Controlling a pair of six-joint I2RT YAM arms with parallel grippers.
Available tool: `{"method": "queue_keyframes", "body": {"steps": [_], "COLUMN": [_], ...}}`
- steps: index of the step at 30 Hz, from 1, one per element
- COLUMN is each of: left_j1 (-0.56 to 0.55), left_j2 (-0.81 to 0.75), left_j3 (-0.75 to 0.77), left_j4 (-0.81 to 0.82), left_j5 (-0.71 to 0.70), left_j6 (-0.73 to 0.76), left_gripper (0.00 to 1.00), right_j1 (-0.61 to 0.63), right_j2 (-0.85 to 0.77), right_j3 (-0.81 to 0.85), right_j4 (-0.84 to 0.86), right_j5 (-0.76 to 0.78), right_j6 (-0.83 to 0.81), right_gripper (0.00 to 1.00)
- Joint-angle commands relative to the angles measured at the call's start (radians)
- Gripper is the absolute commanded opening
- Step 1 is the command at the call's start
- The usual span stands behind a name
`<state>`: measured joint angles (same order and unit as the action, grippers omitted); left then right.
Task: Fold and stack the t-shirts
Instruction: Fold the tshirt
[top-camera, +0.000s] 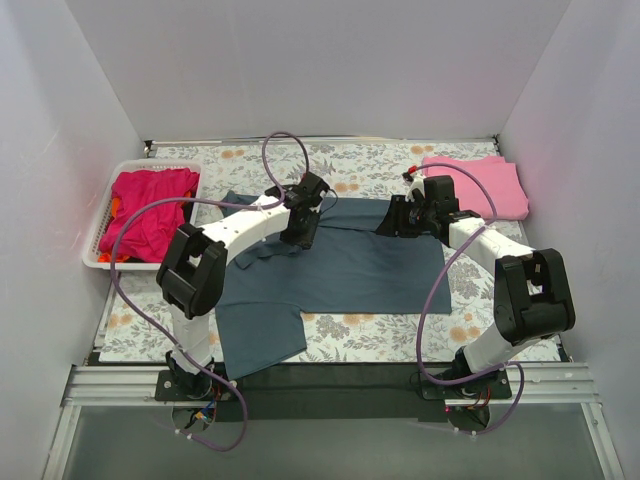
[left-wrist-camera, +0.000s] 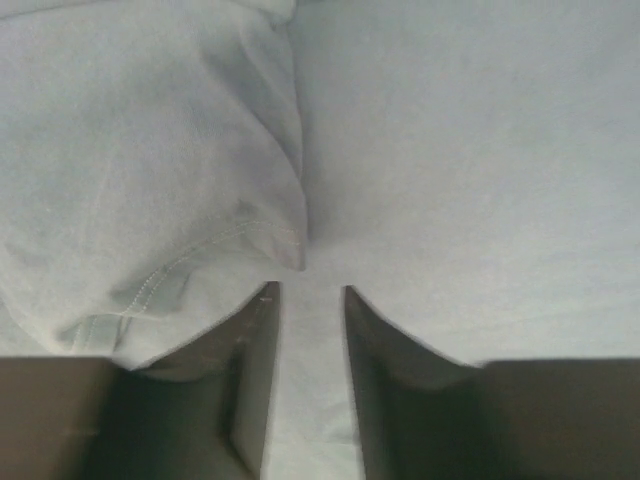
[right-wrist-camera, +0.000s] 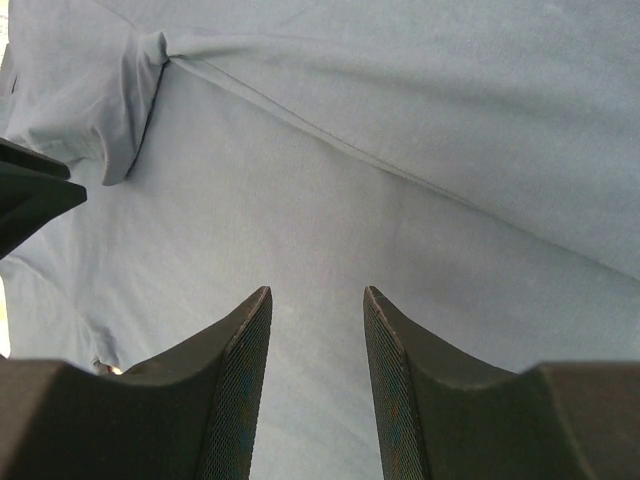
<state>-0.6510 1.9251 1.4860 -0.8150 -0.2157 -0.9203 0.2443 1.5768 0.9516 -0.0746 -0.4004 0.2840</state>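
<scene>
A dark slate blue-grey t-shirt (top-camera: 345, 262) lies spread on the table's middle, one part hanging toward the front left. My left gripper (top-camera: 299, 236) is open just above its upper left part; in the left wrist view (left-wrist-camera: 308, 290) a bunched sleeve (left-wrist-camera: 150, 170) lies left of the fingertips. My right gripper (top-camera: 392, 226) is open over the shirt's upper right edge; the right wrist view (right-wrist-camera: 317, 292) shows flat cloth (right-wrist-camera: 400, 150) with a seam. A folded light pink t-shirt (top-camera: 480, 185) lies at the back right. Magenta t-shirts (top-camera: 150, 205) fill the basket.
A white slotted basket (top-camera: 96, 238) stands at the left edge, with a bit of orange-red cloth (top-camera: 114, 208) at its side. The flower-patterned tablecloth (top-camera: 400, 335) covers the table. White walls close in on three sides.
</scene>
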Motion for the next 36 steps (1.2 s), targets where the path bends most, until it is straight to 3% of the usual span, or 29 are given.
{"method": "queue_keyframes", "body": {"steps": [1, 3, 6, 10, 15, 21, 36], "left_j1": [-0.001, 0.002, 0.055, 0.203, 0.335, 0.445, 0.450], "left_j2": [-0.075, -0.071, -0.152, -0.349, -0.546, -0.600, -0.469], "left_j3": [0.054, 0.060, -0.036, -0.274, -0.527, -0.691, -0.721], "left_j4": [0.017, -0.021, 0.011, 0.149, 0.276, 0.398, 0.502], "left_j5": [0.019, -0.028, -0.074, 0.065, 0.093, 0.156, 0.151], "left_j6": [-0.040, -0.093, -0.228, -0.386, -0.437, -0.466, -0.430], "left_gripper": [0.34, 0.52, 0.62, 0.68, 0.68, 0.67, 0.54], "right_j1": [0.000, 0.000, 0.010, 0.075, 0.185, 0.309, 0.398], "right_j2": [-0.034, -0.032, -0.021, 0.011, 0.081, 0.204, 0.391], "right_j3": [0.013, 0.016, 0.024, 0.047, 0.053, 0.101, 0.196], "right_j4": [0.021, 0.019, 0.022, 0.051, 0.173, 0.274, 0.438], "right_j5": [-0.024, -0.035, -0.077, -0.100, -0.115, -0.074, -0.052], "right_j6": [-0.012, -0.016, -0.005, 0.047, 0.202, 0.366, 0.549], "right_gripper": [0.42, 0.42, 0.43, 0.43, 0.44, 0.45, 0.46]}}
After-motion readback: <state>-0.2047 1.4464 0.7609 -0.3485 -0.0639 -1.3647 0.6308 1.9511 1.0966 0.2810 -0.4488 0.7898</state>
